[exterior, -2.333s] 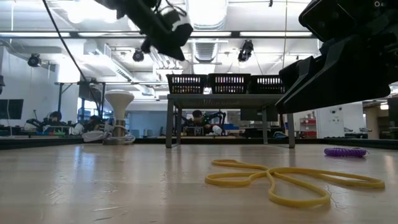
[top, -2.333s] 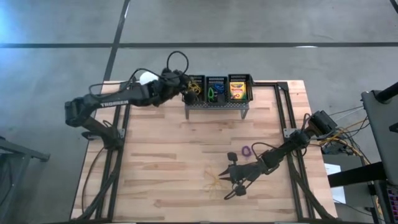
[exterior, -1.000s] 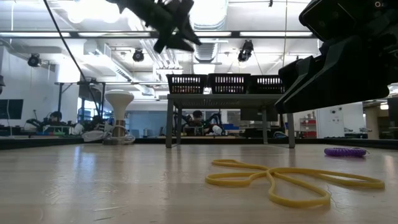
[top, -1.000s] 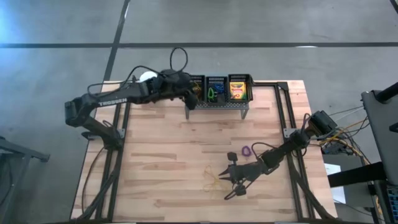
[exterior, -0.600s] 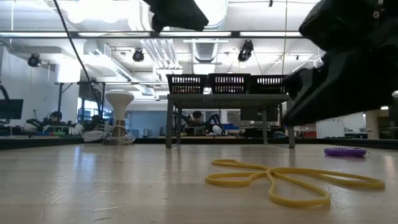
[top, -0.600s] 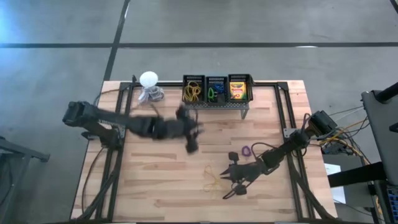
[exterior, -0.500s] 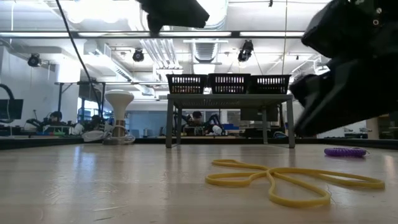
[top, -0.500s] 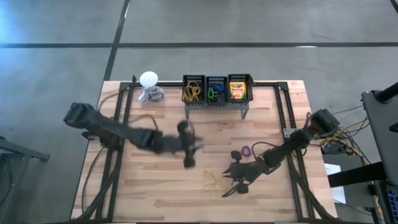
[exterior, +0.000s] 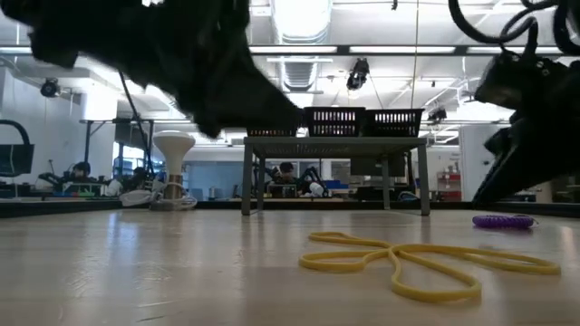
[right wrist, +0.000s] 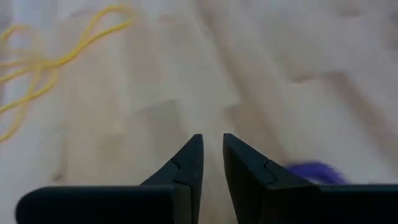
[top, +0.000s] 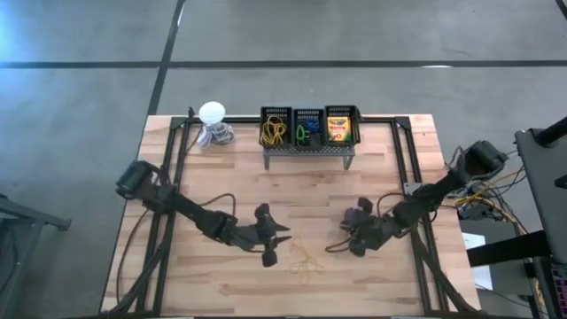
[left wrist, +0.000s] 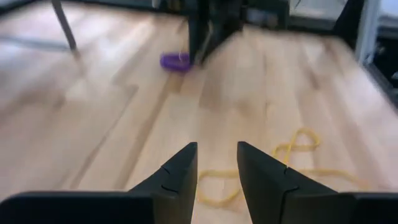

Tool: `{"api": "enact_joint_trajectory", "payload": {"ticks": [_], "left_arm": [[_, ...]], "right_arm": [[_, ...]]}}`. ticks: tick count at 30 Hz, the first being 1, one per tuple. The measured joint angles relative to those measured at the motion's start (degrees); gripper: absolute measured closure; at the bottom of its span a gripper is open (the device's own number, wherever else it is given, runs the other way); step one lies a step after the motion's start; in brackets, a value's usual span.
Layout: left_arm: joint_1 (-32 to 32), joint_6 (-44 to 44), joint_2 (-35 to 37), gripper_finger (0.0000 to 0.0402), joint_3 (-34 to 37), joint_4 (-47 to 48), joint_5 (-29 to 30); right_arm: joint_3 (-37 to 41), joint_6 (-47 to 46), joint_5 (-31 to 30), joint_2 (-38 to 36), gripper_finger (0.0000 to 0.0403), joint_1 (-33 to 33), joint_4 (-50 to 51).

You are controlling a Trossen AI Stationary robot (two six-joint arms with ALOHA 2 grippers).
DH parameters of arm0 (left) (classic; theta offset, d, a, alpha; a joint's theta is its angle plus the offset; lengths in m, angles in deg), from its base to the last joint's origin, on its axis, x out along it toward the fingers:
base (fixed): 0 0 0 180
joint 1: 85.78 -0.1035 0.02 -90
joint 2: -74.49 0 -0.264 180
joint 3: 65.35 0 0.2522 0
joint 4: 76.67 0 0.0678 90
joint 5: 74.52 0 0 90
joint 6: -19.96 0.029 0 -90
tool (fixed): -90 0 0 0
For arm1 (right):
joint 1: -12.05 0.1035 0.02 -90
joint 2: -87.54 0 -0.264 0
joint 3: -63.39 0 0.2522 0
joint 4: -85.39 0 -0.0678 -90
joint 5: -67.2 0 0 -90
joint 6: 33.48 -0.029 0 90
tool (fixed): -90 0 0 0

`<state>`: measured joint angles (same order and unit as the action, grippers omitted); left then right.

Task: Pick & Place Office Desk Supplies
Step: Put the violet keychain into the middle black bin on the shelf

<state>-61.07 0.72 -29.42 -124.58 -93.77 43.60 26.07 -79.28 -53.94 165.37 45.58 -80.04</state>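
The left gripper hung low over the front middle of the table, its fingers parted by a narrow gap with nothing between them, and it pointed at the yellow rubber bands lying just beyond its tips. Across from it the right gripper sat close to the boards on the far side of those bands, jaws likewise a slim gap apart and empty, with the purple ring on the wood right beside one finger. By the look of it, the step in hand was the approach to the loose items left on the table, each arm lined up on its own piece and neither grasp begun. The next move for the left arm would call for bringing the tips down flat onto the wood so that one finger slid under or against a strand, since the bands were thin and lay flush. They formed a tangle of limp, overlapping loops, pale yellow against the light wood. The purple ring was small and ribbed. At the back edge the grey perforated stand already held yellow bands, green and blue bits and a crayon box in its three bins.
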Motion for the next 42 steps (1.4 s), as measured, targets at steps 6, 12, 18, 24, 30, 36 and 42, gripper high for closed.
{"api": "enact_joint_trajectory", "payload": {"ticks": [6, 12, 18, 24, 30, 36, 42], "left_arm": [[0.1, -4.6, -5.9, 0.0284, -0.6, -0.1, -0.4], [-0.2, -5.1, -7.4, 0.0284, -0.2, 0.4, -0.1], [-0.2, -5.0, -7.7, 0.0284, -0.1, 0.4, 0.3], [-0.3, -5.0, -7.7, 0.0284, -0.1, 0.9, 0.5], [-0.3, -4.8, -7.7, 0.0284, 0.0, 1.1, 0.5], [-0.3, -4.8, -7.7, 0.0284, 0.1, 1.6, 0.5], [-0.3, -4.8, -7.7, 0.0284, 0.1, 1.7, 0.4]], "right_arm": [[6.4, -4.4, -5.1, -6.9, 0.0332, 0.8, -2.4], [13.4, -4.6, -5.1, -8.2, 0.0278, 1.0, -9.7], [14.8, -0.2, -4.9, -6.6, 0.0245, 1.5, -11.4], [16.0, 5.4, -5.3, -3.9, 0.0251, 1.8, -16.2], [18.3, 7.1, -5.4, -0.5, 0.027, 1.8, -22.6], [22.1, 9.3, -4.9, 1.8, 0.0297, 1.8, -33.3], [23.2, 11.1, -4.1, 2.1, 0.0347, 1.7, -38.2]]}}
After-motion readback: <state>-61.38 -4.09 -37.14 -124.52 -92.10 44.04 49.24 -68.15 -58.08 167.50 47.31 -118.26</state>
